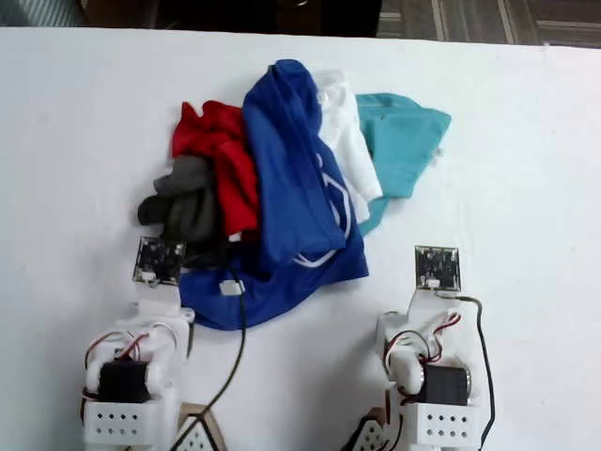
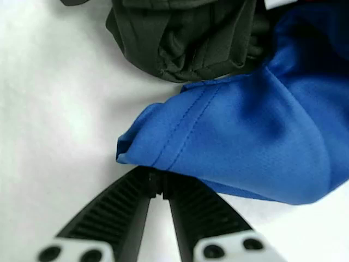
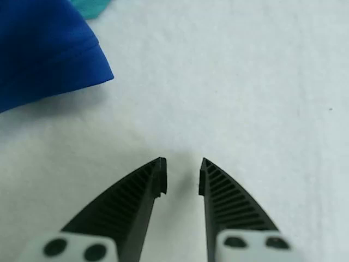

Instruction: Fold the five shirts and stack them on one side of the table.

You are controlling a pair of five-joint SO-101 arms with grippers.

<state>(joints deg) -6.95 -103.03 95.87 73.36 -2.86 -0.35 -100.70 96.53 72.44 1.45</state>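
I see the five shirts heaped mid-desk (image 1: pixel 526 141), toward twelve o'clock from my arms. The blue shirt (image 1: pixel 296 188) lies on top, with the red shirt (image 1: pixel 221 155) at its nine o'clock, the dark grey shirt (image 1: pixel 188 202) at eight, the white shirt (image 1: pixel 346 141) at two and the teal shirt (image 1: pixel 404 141) beyond it. My left jaws are pressed together, their tips touching the blue hem. My right jaws stand slightly spread over bare desk, at four o'clock from the pile.
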